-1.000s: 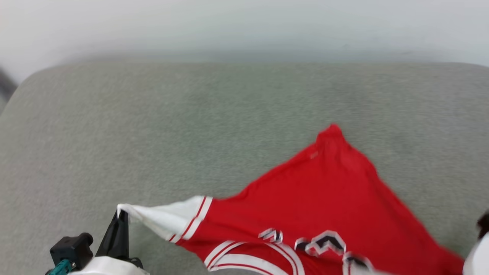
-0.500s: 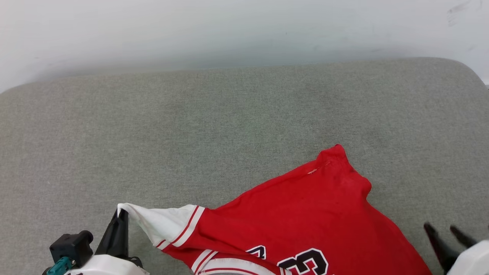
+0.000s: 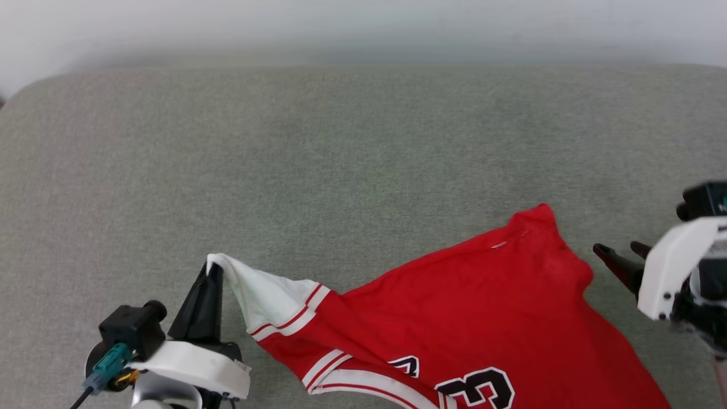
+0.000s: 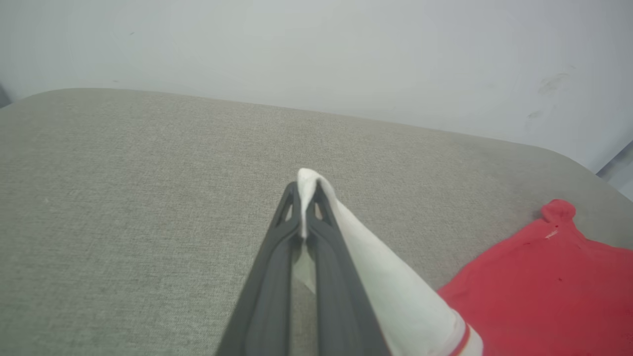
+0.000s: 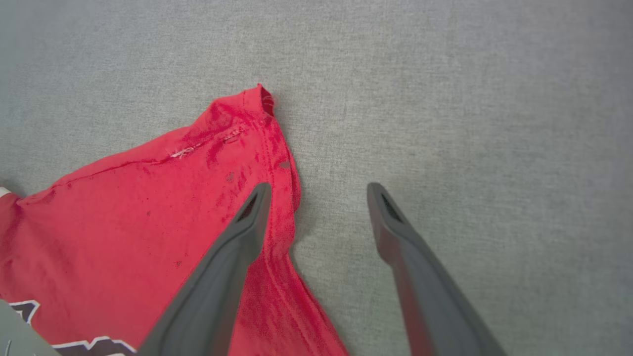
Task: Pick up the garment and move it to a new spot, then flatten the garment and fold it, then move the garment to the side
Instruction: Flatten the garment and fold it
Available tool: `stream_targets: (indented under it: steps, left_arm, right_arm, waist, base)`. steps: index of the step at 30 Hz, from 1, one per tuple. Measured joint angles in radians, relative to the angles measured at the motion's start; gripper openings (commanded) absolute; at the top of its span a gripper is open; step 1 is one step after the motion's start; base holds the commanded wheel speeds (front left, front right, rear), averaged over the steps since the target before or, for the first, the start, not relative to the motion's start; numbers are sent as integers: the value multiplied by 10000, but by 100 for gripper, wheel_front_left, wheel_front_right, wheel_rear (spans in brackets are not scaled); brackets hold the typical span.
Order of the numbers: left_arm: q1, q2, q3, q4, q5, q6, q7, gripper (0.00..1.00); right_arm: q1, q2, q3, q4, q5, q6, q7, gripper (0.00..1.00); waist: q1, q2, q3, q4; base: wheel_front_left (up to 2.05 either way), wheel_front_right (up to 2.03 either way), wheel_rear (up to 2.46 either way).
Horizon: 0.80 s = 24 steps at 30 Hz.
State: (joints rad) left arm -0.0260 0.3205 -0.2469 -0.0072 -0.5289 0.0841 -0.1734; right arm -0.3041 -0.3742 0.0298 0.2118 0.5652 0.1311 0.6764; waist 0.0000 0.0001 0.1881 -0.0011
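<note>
Garment (image 3: 483, 318) on grey cushion (image 3: 341, 170), wall (image 3: 363, 23) behind

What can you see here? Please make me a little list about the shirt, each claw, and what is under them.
shirt: red with black numbers, lying rumpled, not folded
sleeve: white with red stripes, tip lifted
left gripper: shut on the sleeve tip
right gripper: open, holding nothing, by the shirt's red edge
surface: grey cushion
</note>
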Motion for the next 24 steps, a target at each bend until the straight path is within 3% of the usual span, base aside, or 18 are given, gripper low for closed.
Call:
stream_targets:
  steps: [5, 16, 17, 19, 24]
  left_arm:
    - [-571, -140, -274, 19, 138, -201, -56, 0]
    - [-1344, -374, -640, 280, 261, -453, -244, 0]
    - [-1370, -395, -652, 318, 261, -458, -257, 0]
    - [-1383, -410, -658, 397, 255, -460, -297, 0]
    - [-1384, -439, -658, 583, 211, -489, -357, 0]
  right_arm:
    - [-1446, 94, 353, 431, -347, 0, 1701, 100]
    - [-2865, 541, 1022, 2581, -690, 4, 2324, 100]
    - [-2935, 564, 1026, 2738, -627, 4, 2429, 82]
    - [-3044, 571, 1118, 2901, -608, 2, 2583, 0]
    - [-3088, 577, 1310, 3198, -259, 0, 2736, 0]
  waist:
    - [0, 0, 429, 417]
    - [0, 0, 1313, 1112]
    - [0, 0, 1343, 1139]
    - [0, 0, 1364, 1141]
    - [0, 0, 1288, 1083]
  base:
    - [0, 0, 0]
    - [0, 0, 0]
    - [0, 0, 0]
    - [0, 0, 0]
    - [0, 0, 0]
